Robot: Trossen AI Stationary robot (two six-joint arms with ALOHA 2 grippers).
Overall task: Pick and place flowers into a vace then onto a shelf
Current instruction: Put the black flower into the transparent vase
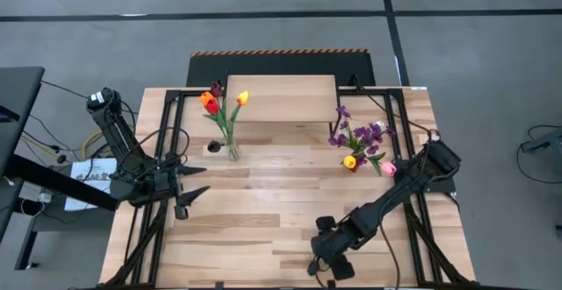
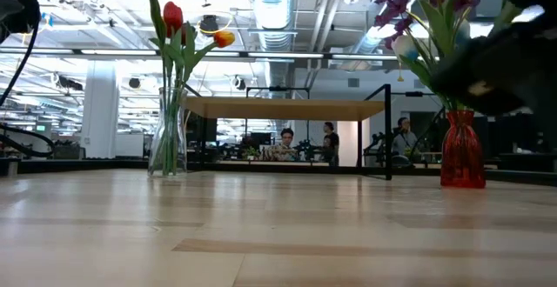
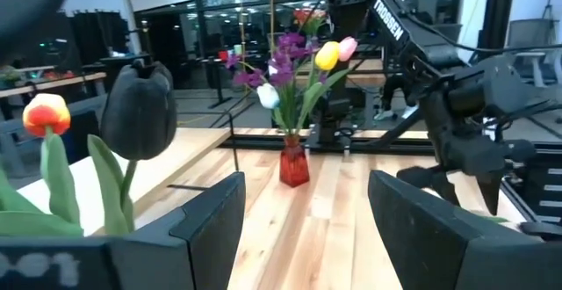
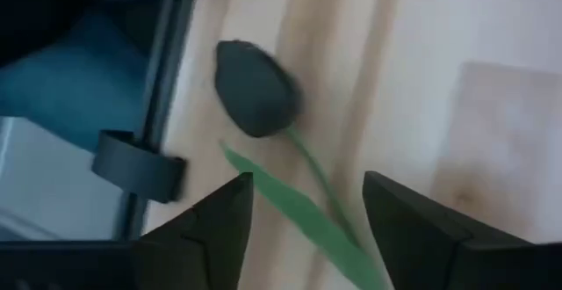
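Observation:
A black flower (image 4: 255, 88) lies flat on the table near its front edge, beside the table's black frame. Its green stem (image 4: 320, 193) runs back between the fingers of my right gripper (image 4: 307, 202). That gripper (image 1: 327, 259) points down, open, one finger on each side of the stem; I see no touch. My left gripper (image 1: 195, 198) waits open and level at the table's left. A clear vase (image 1: 232, 148) holds red, orange, yellow and dark flowers (image 1: 215, 101). The shelf (image 1: 281, 92) stands at the far edge.
A red vase (image 1: 353, 162) with purple sprigs and yellow and pink heads (image 3: 327, 53) stands at the right, close to my right arm (image 1: 413, 180). Bare table lies in the middle. People (image 2: 287, 139) sit in the room behind the shelf.

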